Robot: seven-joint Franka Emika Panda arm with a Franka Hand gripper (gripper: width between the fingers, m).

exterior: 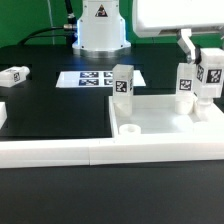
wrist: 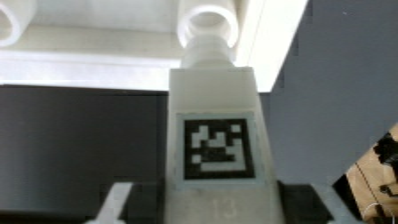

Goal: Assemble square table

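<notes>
The white square tabletop (exterior: 160, 128) lies at the exterior view's right, sockets up. Two white tagged legs stand upright on it, one at its left corner (exterior: 122, 84) and one further right (exterior: 187, 82). My gripper (exterior: 206, 56) is shut on a third tagged leg (exterior: 212, 76) and holds it upright over the tabletop's near right corner. In the wrist view this leg (wrist: 217, 130) fills the middle between my fingers (wrist: 128, 205), its threaded tip (wrist: 210, 25) pointing at the white tabletop (wrist: 98, 65). I cannot tell whether the tip touches it. A fourth leg (exterior: 14, 75) lies on the black table at the left.
The marker board (exterior: 92, 78) lies flat in front of the robot base (exterior: 98, 30). Long white border bars (exterior: 60, 150) run along the front edge and the left side (exterior: 3, 118) of the work area.
</notes>
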